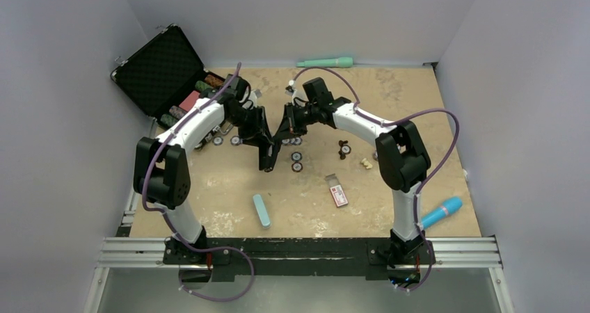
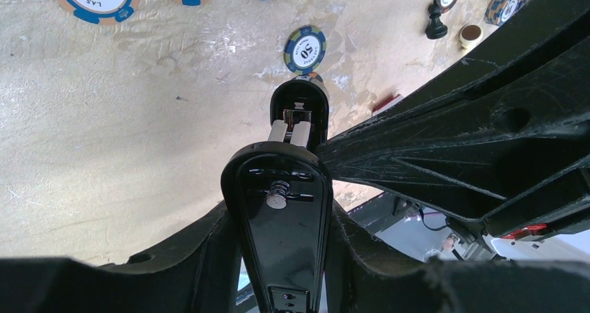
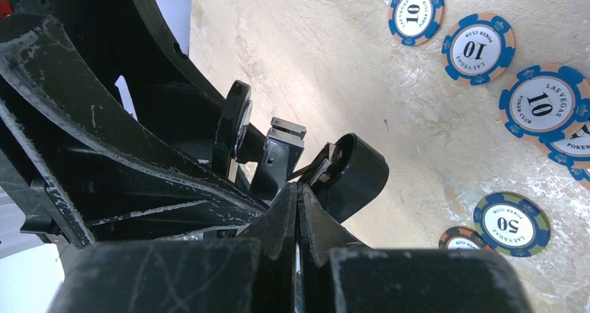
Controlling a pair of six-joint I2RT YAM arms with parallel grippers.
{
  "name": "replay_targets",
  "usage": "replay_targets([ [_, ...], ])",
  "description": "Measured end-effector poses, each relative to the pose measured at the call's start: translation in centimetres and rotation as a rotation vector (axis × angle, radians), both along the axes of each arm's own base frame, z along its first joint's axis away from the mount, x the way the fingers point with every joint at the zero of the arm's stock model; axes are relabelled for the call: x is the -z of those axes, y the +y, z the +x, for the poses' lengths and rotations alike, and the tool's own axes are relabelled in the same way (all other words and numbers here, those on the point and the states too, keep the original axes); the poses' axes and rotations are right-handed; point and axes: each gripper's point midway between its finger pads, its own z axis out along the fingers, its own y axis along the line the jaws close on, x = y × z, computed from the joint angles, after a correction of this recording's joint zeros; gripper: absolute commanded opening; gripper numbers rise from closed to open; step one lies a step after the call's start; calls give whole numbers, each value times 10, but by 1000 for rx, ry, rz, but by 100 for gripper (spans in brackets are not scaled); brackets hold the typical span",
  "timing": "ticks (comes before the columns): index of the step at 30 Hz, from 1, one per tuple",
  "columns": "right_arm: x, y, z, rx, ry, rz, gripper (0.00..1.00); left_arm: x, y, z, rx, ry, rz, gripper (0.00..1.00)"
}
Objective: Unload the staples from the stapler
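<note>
Stapler (image 2: 285, 222) is gripped from both sides by the left fingers (image 2: 452, 132), which close on its glossy black body. It hangs above the bench (image 2: 104, 153) with its parts spread apart. A coil spring and a silvery pin show on the inner face, and pale metal rails lead to a rounded black end. The right fingers (image 3: 275, 229) are pressed fully together, tips just beside the stapler's metal front. Poker chips (image 2: 305, 50) lie on the bench below.

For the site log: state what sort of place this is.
Probably a lab's robot test cell: plain grey walls box in a worn tabletop, two arms are bolted to a rail, and poker chips lie scattered as props.
</note>
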Motion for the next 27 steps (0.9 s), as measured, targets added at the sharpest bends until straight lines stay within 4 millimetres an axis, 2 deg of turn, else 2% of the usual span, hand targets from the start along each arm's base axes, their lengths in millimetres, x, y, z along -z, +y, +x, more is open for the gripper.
replay_targets([
  [16, 23, -12, -12, -28, 14, -66, 0, 4, 0, -2, -11, 10, 12, 0],
  [23, 52, -27, -31, -48, 33, -157, 0, 9, 2, -6, -31, 36, 29, 0],
  [27, 61, -36, -48, -57, 35, -197, 0, 9, 2, -10, -28, 50, 37, 0],
])
